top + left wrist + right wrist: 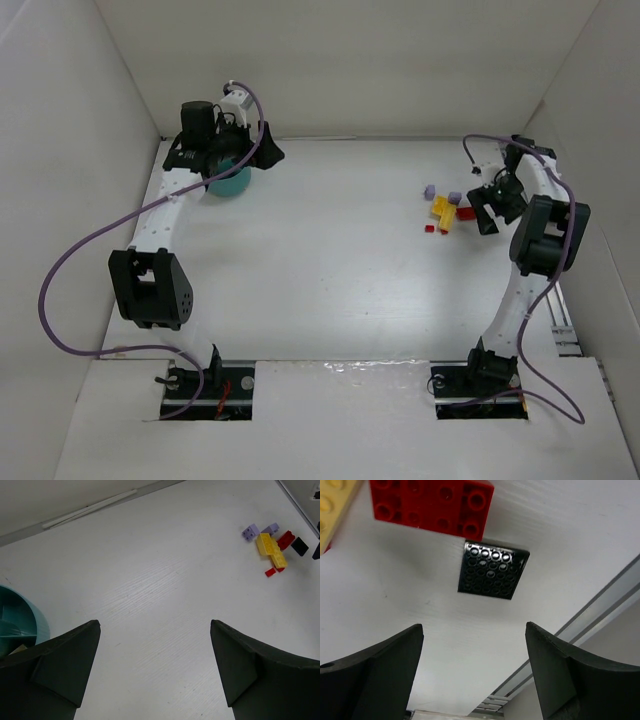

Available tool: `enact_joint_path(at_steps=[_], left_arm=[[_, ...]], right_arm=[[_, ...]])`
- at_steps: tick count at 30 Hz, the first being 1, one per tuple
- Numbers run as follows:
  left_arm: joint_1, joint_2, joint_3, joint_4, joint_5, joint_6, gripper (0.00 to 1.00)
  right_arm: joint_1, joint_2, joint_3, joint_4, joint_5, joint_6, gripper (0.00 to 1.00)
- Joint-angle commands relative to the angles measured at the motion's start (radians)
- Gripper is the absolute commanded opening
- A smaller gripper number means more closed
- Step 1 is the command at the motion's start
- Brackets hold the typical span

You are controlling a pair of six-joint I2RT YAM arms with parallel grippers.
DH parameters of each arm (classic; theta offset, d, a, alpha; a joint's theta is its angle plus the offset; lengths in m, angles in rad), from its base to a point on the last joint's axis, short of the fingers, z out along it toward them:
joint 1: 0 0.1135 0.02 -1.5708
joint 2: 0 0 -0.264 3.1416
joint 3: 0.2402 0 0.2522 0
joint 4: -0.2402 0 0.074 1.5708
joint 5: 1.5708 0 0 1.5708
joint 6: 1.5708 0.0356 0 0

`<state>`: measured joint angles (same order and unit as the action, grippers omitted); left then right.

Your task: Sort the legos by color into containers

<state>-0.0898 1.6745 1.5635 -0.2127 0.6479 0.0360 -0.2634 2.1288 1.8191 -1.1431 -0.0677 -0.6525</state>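
Right wrist — red lego [432, 502] just beside black plate [492, 570].

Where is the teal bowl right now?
In the top view, the teal bowl sits far left, partly under the left gripper, well apart from the bricks at right.

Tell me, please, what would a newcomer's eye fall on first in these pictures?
The bright little heap of yellow, red and pale purple legos at the right side, close beside the open right gripper. Next, the teal bowl at the far left, half hidden beneath the left gripper, and a black studded plate lying beside a red brick.
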Motion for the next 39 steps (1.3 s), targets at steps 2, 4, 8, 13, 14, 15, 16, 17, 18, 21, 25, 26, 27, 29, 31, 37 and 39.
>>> enact_joint_path(at_steps=[2,4,8,13,14,15,16,17,18,21,25,26,27,29,31,37,39], left_arm=[[-0.001,-0.029,0.001,0.039,0.025,-0.008,0.91],[-0.001,-0.029,0.001,0.039,0.015,-0.008,0.91],[-0.001,-0.038,-0.008,0.039,0.004,-0.008,0.91],[-0.001,-0.038,-0.017,0.049,0.004,-0.018,0.91],[-0.001,-0.038,-0.017,0.049,0.004,-0.018,0.91],[-0.001,-0.038,-0.017,0.049,0.004,-0.018,0.91],[-0.001,-0.027,-0.017,0.049,-0.005,-0.018,0.91],[-0.001,-0.027,-0.017,0.049,-0.005,-0.018,0.91],[-0.001,-0.027,-0.008,0.049,-0.005,-0.018,0.91],[-0.001,-0.027,-0.008,0.059,-0.005,-0.027,0.91],[-0.001,-0.018,-0.008,0.068,-0.005,-0.027,0.91],[-0.001,-0.018,-0.008,0.068,-0.005,-0.027,0.91],[-0.001,-0.009,-0.008,0.068,-0.005,-0.027,0.91],[-0.001,-0.009,-0.008,0.068,-0.014,-0.027,0.91],[-0.001,-0.009,-0.008,0.068,-0.014,-0.027,0.91],[-0.001,0.001,0.001,0.068,-0.014,-0.027,0.91],[-0.001,0.001,0.001,0.068,-0.014,-0.027,0.91]], right_arm=[[-0.005,0.074,0.071,0.036,0.026,0.063,0.87],[-0.005,0.095,0.083,0.036,0.026,0.076,0.89],[-0.005,0.114,0.083,0.049,0.016,0.112,0.9],[-0.005,0.134,0.083,0.098,0.038,0.142,0.9],[-0.005,0.134,0.083,0.098,0.039,0.142,0.89],[-0.005,0.143,0.083,0.108,0.039,0.142,0.89],[-0.005,0.143,0.083,0.108,0.048,0.152,0.89],[-0.005,0.143,0.083,0.108,0.048,0.152,0.88],[-0.005,0.143,0.083,0.12,0.048,0.152,0.88],[-0.005,0.143,0.071,0.14,0.048,0.172,0.85],[-0.005,0.143,0.036,0.164,0.048,0.182,0.83],[-0.005,0.143,0.036,0.175,0.048,0.182,0.82],[-0.005,0.143,0.011,0.175,0.048,0.182,0.82],[-0.005,0.143,-0.001,0.184,0.048,0.182,0.78],[-0.005,0.143,-0.011,0.184,0.048,0.182,0.75],[-0.014,0.163,-0.029,0.184,0.048,0.182,0.59],[-0.014,0.163,-0.038,0.184,0.048,0.182,0.5]])
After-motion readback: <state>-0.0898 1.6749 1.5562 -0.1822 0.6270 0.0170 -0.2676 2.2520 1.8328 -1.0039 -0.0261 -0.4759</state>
